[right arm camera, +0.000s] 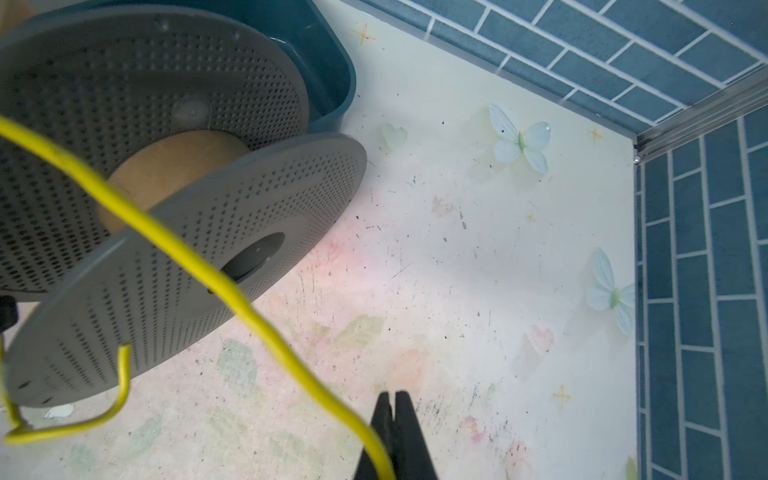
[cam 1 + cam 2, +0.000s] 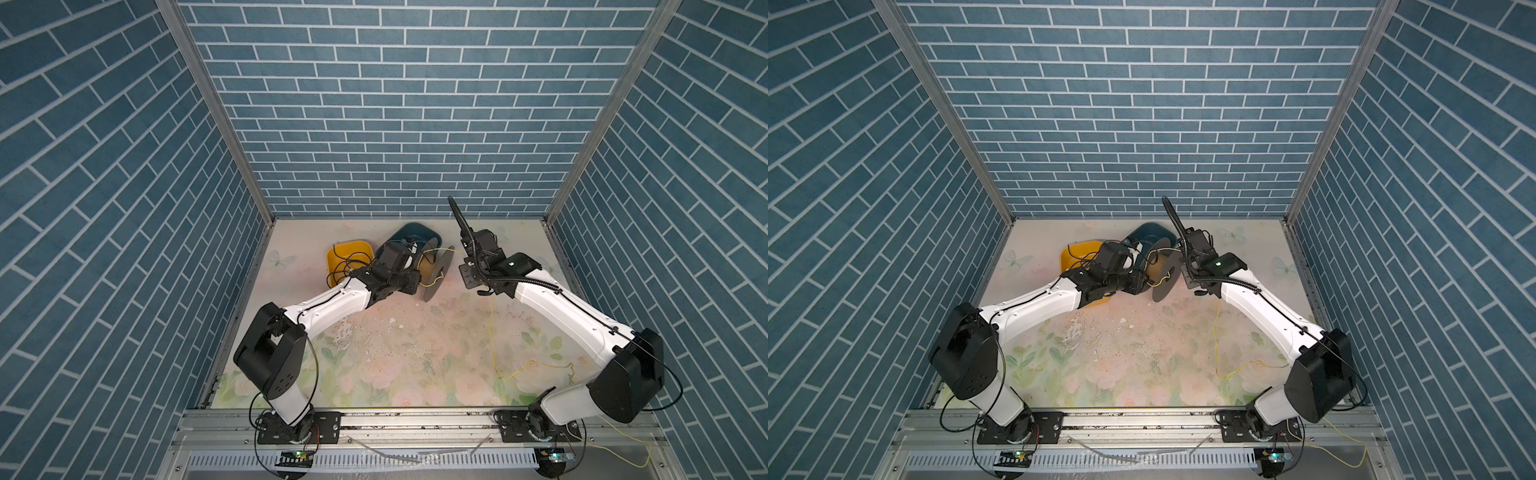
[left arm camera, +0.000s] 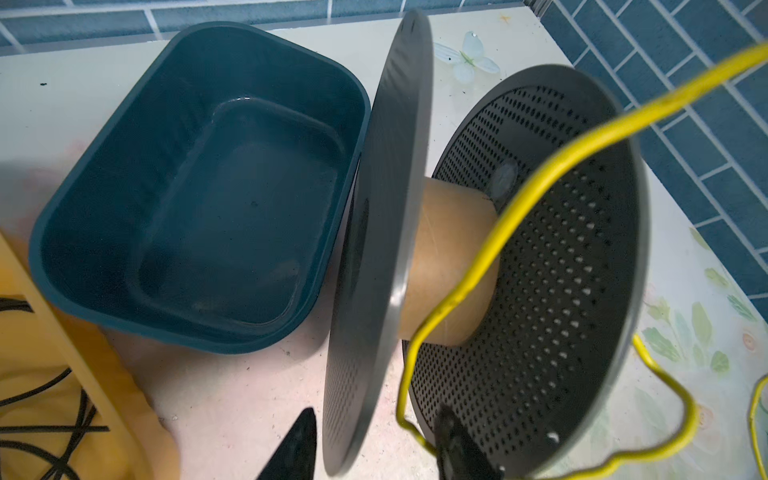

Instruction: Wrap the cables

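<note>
Risk: I judge that a pull from the right pincer [image 1: 391, 399] could roll or tip the spool [image 2: 436, 270]. Only one loose loop of the cables [image 1: 249, 311] lies over its cardboard core and could slip off over a flange.

Right pincer: closed on the cables.

Left pincer [image 3: 376, 415]: about half open, straddling one flange rim without clamping it.

In both top views the cables run from the spool at centre to the lower right of the desk [image 2: 395, 353].
</note>
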{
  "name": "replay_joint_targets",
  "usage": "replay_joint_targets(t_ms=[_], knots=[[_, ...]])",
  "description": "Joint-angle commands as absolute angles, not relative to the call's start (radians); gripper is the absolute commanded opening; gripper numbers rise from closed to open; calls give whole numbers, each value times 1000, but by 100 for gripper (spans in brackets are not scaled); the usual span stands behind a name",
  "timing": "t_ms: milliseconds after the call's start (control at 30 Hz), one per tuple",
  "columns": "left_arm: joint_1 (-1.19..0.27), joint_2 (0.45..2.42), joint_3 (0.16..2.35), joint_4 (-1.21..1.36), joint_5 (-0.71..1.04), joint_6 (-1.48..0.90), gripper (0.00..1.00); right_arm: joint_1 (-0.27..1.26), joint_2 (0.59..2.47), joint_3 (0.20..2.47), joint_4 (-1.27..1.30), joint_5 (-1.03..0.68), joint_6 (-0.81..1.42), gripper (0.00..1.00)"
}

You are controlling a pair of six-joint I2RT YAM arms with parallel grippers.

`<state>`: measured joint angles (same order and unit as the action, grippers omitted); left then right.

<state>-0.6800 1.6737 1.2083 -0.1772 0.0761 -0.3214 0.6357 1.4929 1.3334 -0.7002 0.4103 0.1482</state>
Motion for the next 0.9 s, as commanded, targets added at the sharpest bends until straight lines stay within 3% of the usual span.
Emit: replay_joint_targets(t_ms=[0, 400, 867], knots=[[-672, 1696, 1241, -154, 74, -309, 47, 641, 1542, 1393, -776, 530, 144, 0], [-663, 1765, 1285, -118, 86, -291, 47, 638, 1557, 1397, -749, 571, 185, 0], [-640, 1945, 1467, -32, 137, -198, 48, 535, 1251, 1257, -635, 575, 284, 0]])
